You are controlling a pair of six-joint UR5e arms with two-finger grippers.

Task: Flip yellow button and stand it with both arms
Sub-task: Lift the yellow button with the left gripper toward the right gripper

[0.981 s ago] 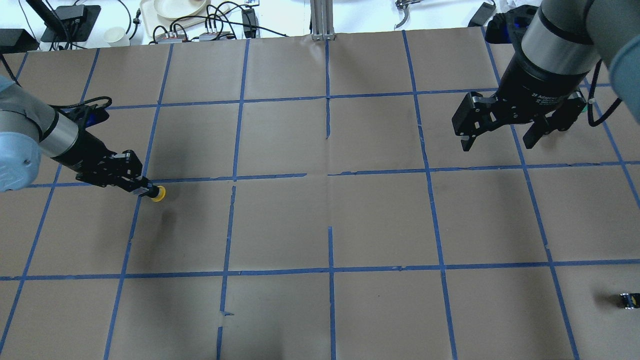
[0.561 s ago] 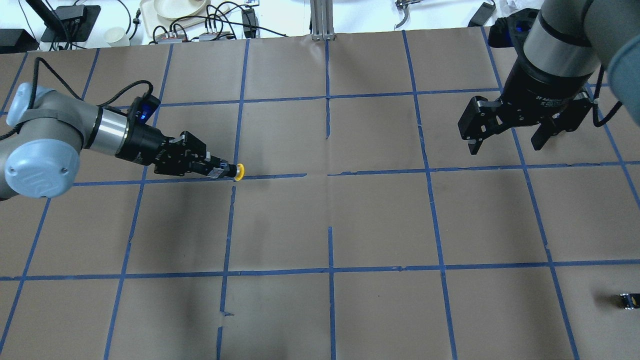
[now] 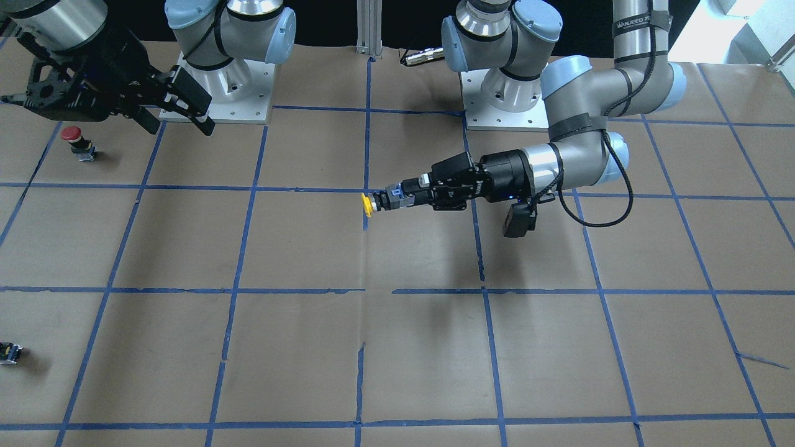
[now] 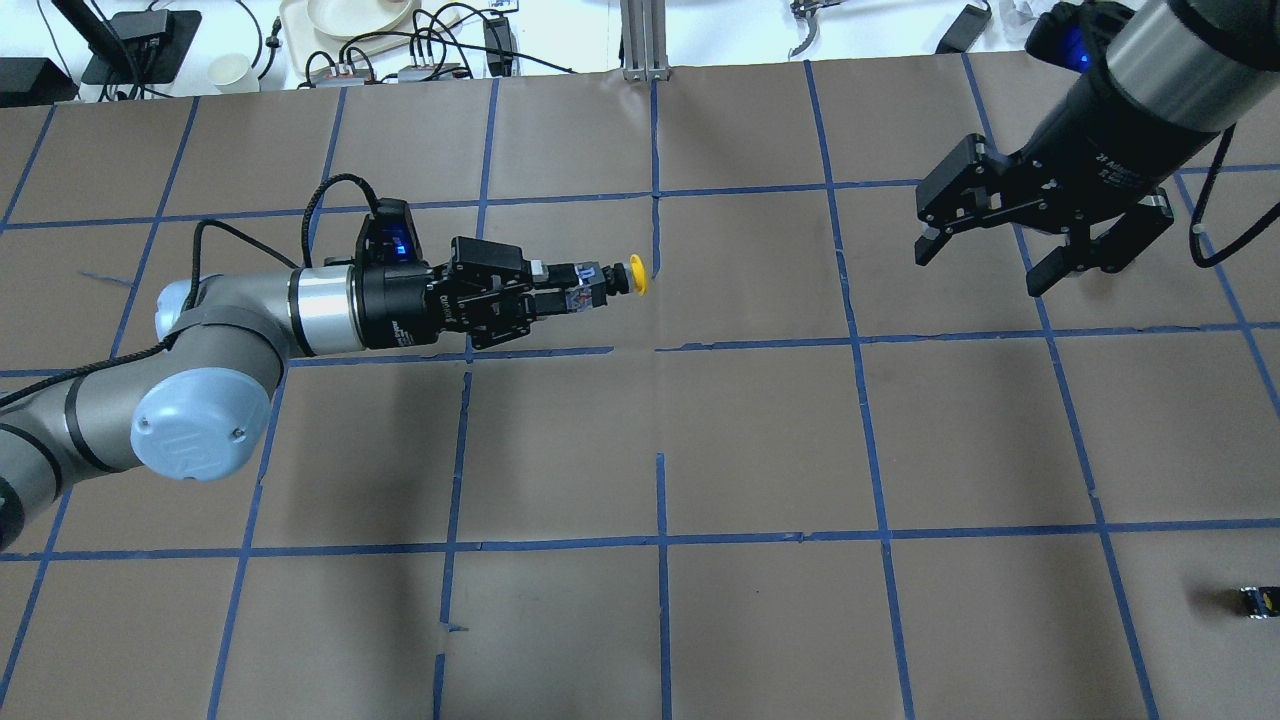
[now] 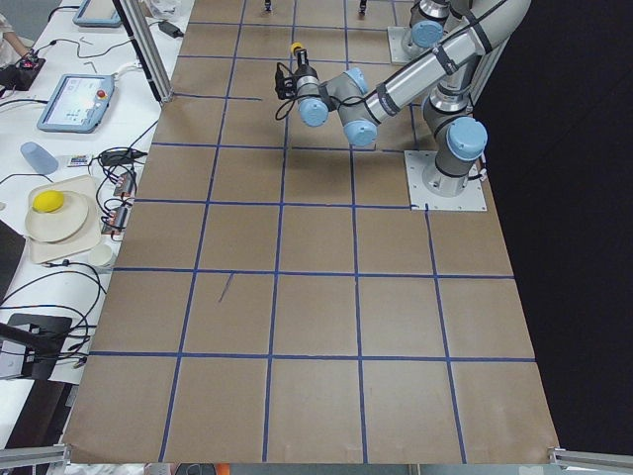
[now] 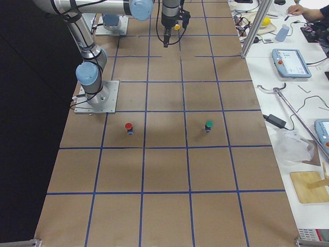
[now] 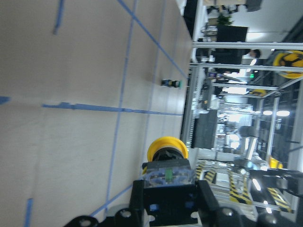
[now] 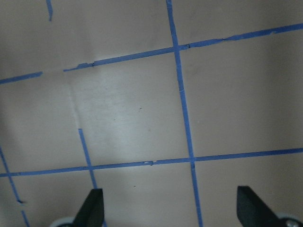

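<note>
So in the last second the left arm swung the yellow button (image 4: 636,276) from the left side of the table (image 4: 760,430) over to the middle line. It's up in the air now, not resting on anything; in the front view its shadow falls on the paper below it. It's lying sideways, with the yellow cap pointing toward the right arm's side. Looks to me like a setup for a handoff, which is how you'd get the flip done with both arms.

The left gripper (image 4: 585,285) is clamped on the blocky base of the button, fingers about half open, cap sticking out past the tips. The wrist cam shows the same thing, base pinched and cap free.

The right gripper (image 4: 983,268) has tilted a bit but hasn't closed in. Its fingers are spread wide with nothing in them, and it hangs over the far right of the table, well apart from the button. So the flip and the stand-up are both not done yet.
</note>
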